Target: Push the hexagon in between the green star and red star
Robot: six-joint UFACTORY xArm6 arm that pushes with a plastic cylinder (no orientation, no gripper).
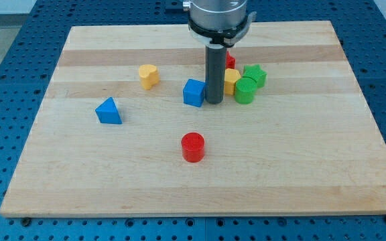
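My tip (214, 101) rests on the board between a blue cube (194, 92) on its left and a yellow hexagon (231, 81) on its right, close to both. The red star (230, 61) sits just above the hexagon, mostly hidden behind the rod. The green star (254, 75) lies to the hexagon's right. A green cylinder (244, 90) stands below the green star, touching the hexagon's right side.
A yellow heart-shaped block (149, 75) lies at the upper left of centre. A blue triangle (108, 111) sits at the left. A red cylinder (193, 146) stands below centre. The wooden board (300, 174) ends in edges on all sides.
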